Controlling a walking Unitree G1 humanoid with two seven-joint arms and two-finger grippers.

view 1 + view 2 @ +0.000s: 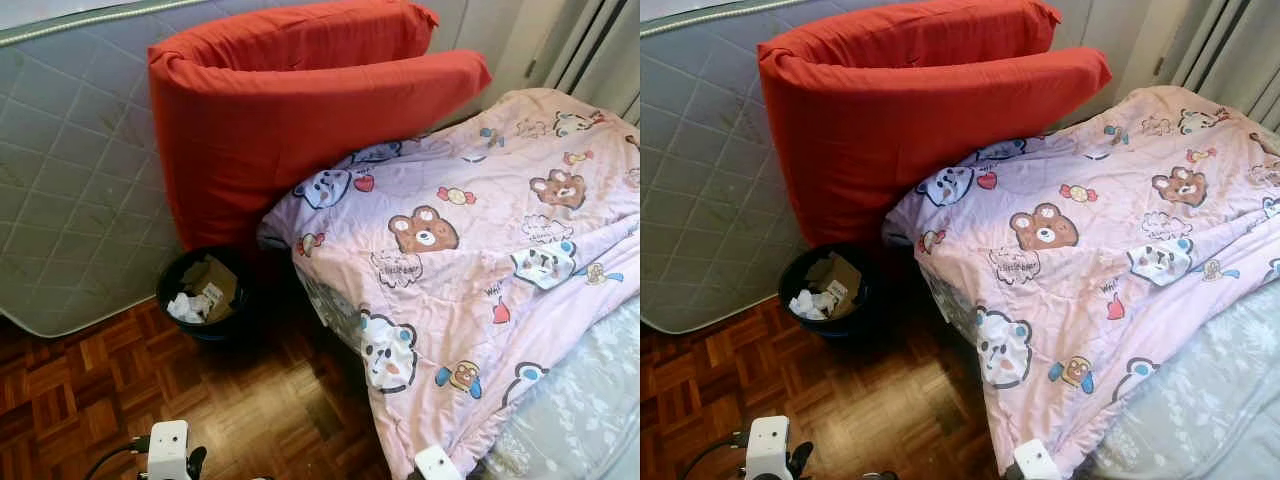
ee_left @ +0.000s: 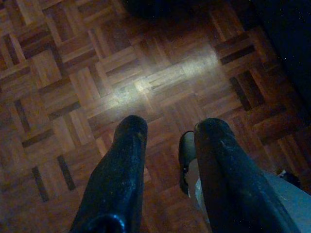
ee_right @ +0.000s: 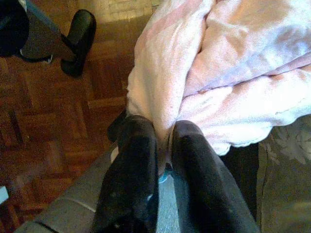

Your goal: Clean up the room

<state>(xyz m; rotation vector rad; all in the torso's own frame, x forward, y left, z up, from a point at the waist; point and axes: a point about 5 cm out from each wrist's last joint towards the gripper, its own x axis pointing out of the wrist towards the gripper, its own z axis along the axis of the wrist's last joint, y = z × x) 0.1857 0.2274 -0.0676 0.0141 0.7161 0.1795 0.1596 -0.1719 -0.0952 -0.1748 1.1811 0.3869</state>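
right gripper (image 3: 163,141): fingers clamped on pink blanket (image 3: 218,73) edge beside bed | left gripper (image 2: 167,141): fingers apart, empty, over parquet floor (image 2: 73,73)

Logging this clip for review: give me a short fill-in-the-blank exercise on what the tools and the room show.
1. The right tool is shut on the pink ____.
2. The left tool hangs open over the ____ floor.
3. The black bin stands on the floor below the ____ cushions.
4. The bin holds cardboard and white ____.

Missing words: blanket; parquet; red; paper
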